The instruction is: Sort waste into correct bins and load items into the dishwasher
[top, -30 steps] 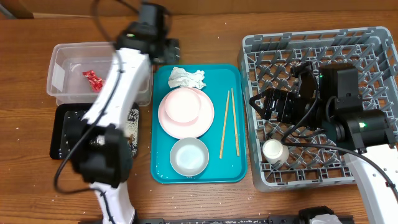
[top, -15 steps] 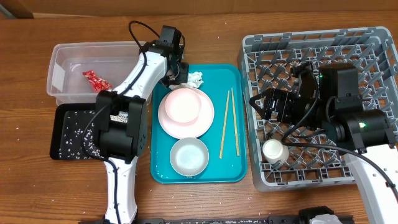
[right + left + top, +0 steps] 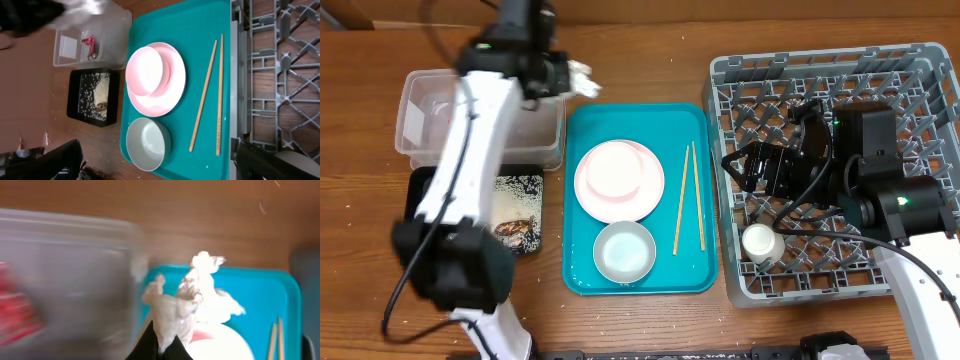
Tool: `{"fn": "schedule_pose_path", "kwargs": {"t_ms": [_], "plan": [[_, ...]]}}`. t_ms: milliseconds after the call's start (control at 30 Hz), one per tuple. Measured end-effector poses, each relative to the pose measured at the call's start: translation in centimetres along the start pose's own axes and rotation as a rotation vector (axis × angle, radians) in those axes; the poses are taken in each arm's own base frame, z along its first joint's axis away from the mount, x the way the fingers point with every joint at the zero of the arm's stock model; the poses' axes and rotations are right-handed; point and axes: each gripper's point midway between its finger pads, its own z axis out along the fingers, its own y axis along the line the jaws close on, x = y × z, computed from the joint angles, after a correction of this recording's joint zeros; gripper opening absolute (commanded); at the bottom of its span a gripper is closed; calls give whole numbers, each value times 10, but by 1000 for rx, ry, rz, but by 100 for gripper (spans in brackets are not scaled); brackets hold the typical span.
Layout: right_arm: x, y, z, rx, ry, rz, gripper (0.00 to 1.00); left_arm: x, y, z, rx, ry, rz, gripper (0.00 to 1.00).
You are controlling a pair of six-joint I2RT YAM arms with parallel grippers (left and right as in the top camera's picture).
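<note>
My left gripper [image 3: 563, 76] is shut on the crumpled white napkin [image 3: 583, 75], which hangs above the table between the clear tub [image 3: 420, 120] and the teal tray's back left corner. In the left wrist view the napkin [image 3: 192, 300] bulges out of the shut black fingertips [image 3: 150, 342]. A red wrapper [image 3: 90, 41] lies in the tub. Food scraps [image 3: 100, 90] lie in the black tray [image 3: 520, 245]. On the teal tray sit a pink plate [image 3: 645, 195] bearing a pink bowl [image 3: 615, 168], a whitish bowl [image 3: 625, 250] and two chopsticks [image 3: 688, 195]. My right gripper [image 3: 745, 165] hangs open over the grey dish rack [image 3: 820, 70].
The teal serving tray [image 3: 695, 270] lies between the bins and the rack. A small white cup [image 3: 760, 243] stands in the rack's front left part. My left arm [image 3: 470, 150] stretches over the tub and the black tray, hiding part of both.
My left gripper closed on the napkin at the teal tray's back left corner, lifted it off and swung it back and left toward the tub. The right arm has not moved.
</note>
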Motion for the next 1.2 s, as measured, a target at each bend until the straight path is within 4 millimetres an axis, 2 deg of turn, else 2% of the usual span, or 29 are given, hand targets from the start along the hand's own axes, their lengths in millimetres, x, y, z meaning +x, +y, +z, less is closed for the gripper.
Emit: {"fn": "schedule_pose_path", "kwargs": {"t_ms": [33,67,100,133,167,200,233,367,500,567,600,633,833,933,1200], "plan": [[0,0,0,0,0,0,100,-4,13,-9,-37,-18,-15,4],[0,0,0,0,0,0,100,-6,24,-14,-69,-28,-29,9],[0,0,0,0,0,0,100,-6,34,-15,-102,-30,-43,29],[0,0,0,0,0,0,100,-5,40,-14,-124,-25,-47,58],[0,0,0,0,0,0,100,-3,45,-11,-143,-14,-57,81],[0,0,0,0,0,0,100,0,50,-6,-160,2,-63,89],[0,0,0,0,0,1,100,5,53,0,-176,21,-64,92],[0,0,0,0,0,0,100,20,57,8,-197,94,-61,93],[0,0,0,2,-1,0,100,20,43,-13,-122,125,-50,91],[0,-1,0,7,-2,0,100,17,29,-35,-45,127,-38,92],[0,-2,0,11,-3,1,100,20,19,-52,12,136,-26,93],[-1,-3,0,15,-4,2,100,22,15,-59,32,136,-22,93],[-1,-9,0,48,-10,4,100,55,-17,-137,184,155,59,93],[-2,-12,0,69,-17,5,100,72,-29,-164,209,150,126,100],[-4,-16,-1,90,-25,4,100,112,-54,-225,153,58,301,100]]}}
